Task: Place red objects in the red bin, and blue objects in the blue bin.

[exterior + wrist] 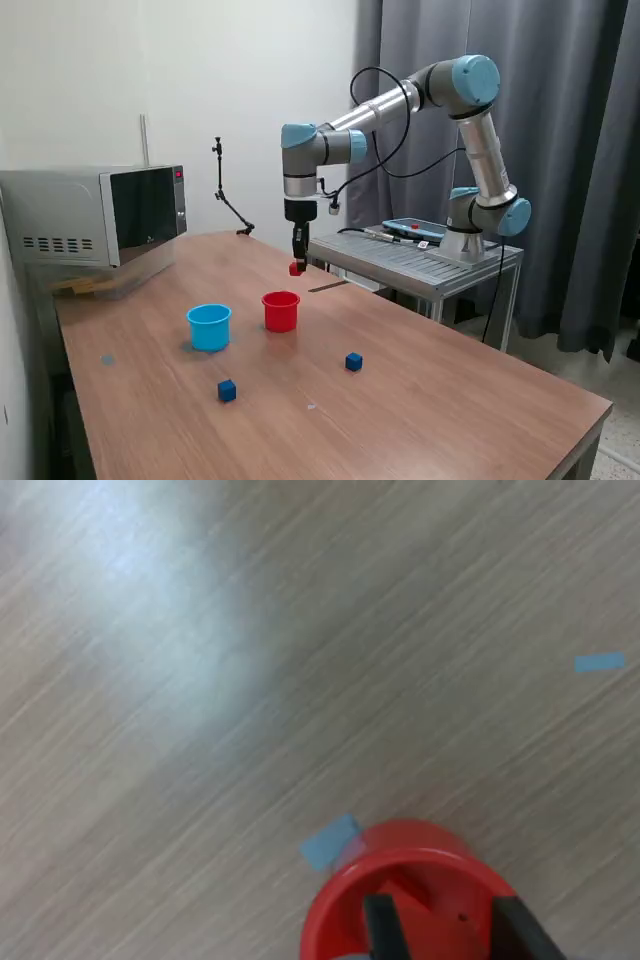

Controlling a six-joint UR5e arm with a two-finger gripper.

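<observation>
1. The long brown wood-grain worktop (430,400) carries all the task's things and lies well below the tool.
2. A grey boxy microwave oven (95,215) sits at the worktop's far end, well away from the tool, toward the exterior view's left.
3. The silver and light blue jointed robot arm (400,100) reaches over from a grey metal stand (420,260) beside the worktop, its wrist pointing straight down.
4. The small round light blue plastic cup (209,326) stands upright on the worktop, below the tool and off toward the exterior view's left, just beside the red cup but apart from it.
5. The small round red plastic cup with a rolled rim (281,311) stands upright almost directly beneath the tool; in the wrist view the cup (410,900) lies right under the two dark fingers (380,930).
6. The black two-finger tool (297,266) hangs above the red cup, its jaws narrowed onto a small bright red cube (296,268), which is clear of the cup and the worktop.
7. Two small dark blue cubes rest on the worktop nearer the camera than the tool: one (353,361) toward the exterior view's right of the red cup, the other (227,390) in front of the blue cup, well apart from each other.
8. A small strip of pale blue tape (330,840) lies flat on the worktop, touching the red cup's foot in the wrist view.
</observation>
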